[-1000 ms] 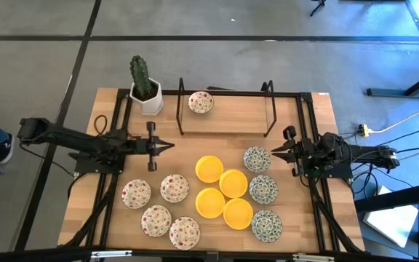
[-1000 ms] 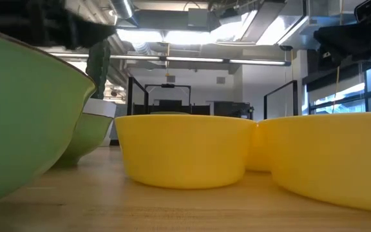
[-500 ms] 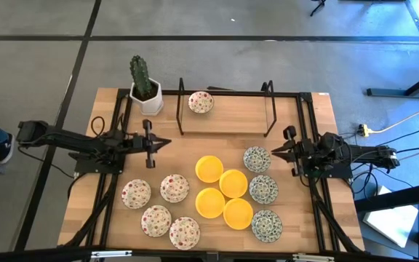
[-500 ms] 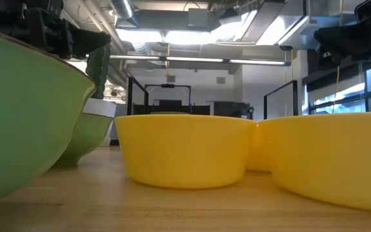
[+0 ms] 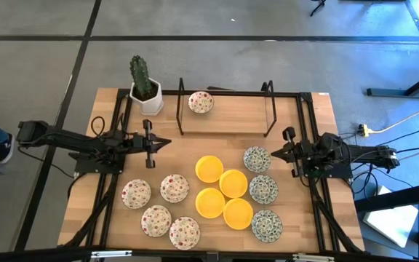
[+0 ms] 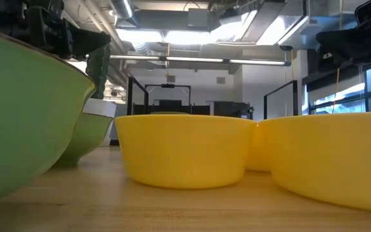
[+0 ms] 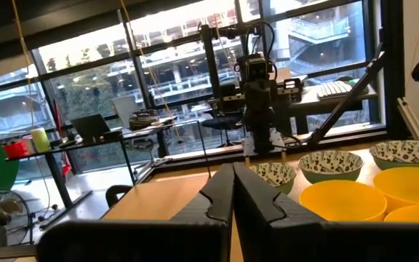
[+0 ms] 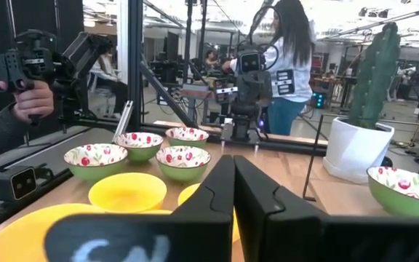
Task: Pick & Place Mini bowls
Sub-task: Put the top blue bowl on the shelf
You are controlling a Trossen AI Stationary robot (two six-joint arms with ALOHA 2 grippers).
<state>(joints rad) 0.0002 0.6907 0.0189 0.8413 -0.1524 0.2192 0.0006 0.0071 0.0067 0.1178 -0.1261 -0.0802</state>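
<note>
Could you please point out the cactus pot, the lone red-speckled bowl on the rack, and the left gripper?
cactus pot (image 5: 150,100): high view, white rim beside the plant.
lone red-speckled bowl (image 5: 201,102): high view, centre of its inside.
left gripper (image 5: 167,143): high view, tips of its shut fingers.

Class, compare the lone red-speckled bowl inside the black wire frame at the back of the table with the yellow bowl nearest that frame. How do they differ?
The red-speckled bowl is white with red speckles inside; the yellow bowl is plain yellow. The red-speckled bowl sits alone within the wire frame; the yellow bowl sits in the open, touching or nearly touching other yellow bowls. From above the red-speckled bowl looks slightly smaller. Both are round, upright and empty.
</note>
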